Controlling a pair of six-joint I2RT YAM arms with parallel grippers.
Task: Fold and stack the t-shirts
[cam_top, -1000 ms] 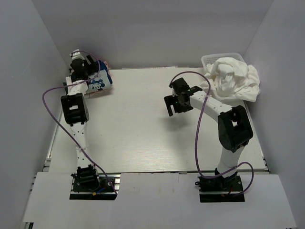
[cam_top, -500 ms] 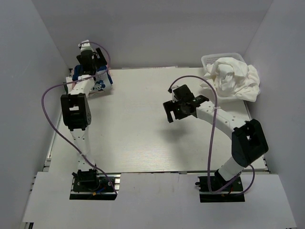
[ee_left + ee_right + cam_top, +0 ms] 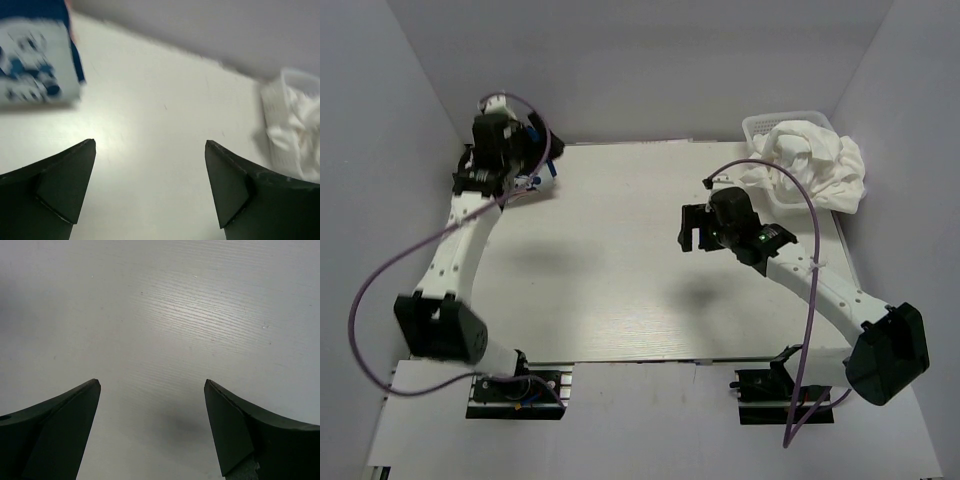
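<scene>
A folded stack of t-shirts (image 3: 542, 172) lies at the table's far left corner, mostly hidden under my left gripper (image 3: 528, 160). In the left wrist view its top piece is pale with a blue print (image 3: 35, 60), over navy cloth (image 3: 30, 7). My left gripper (image 3: 150, 185) is open and empty, raised over bare table just right of the stack. A crumpled pile of white t-shirts (image 3: 812, 165) spills out of the mesh basket (image 3: 760, 126) at the far right; it also shows blurred in the left wrist view (image 3: 295, 125). My right gripper (image 3: 694, 228) (image 3: 152, 425) is open and empty above the table's middle.
The white table (image 3: 610, 290) is enclosed by grey walls on three sides. Purple cables loop from both arms. The right arm's elbow (image 3: 886, 350) hangs over the table's near right corner.
My left gripper has lifted off the folded stack and turned right, its elbow swinging down and left. My right arm has swung its elbow to the near right; its gripper stays over mid-table.
</scene>
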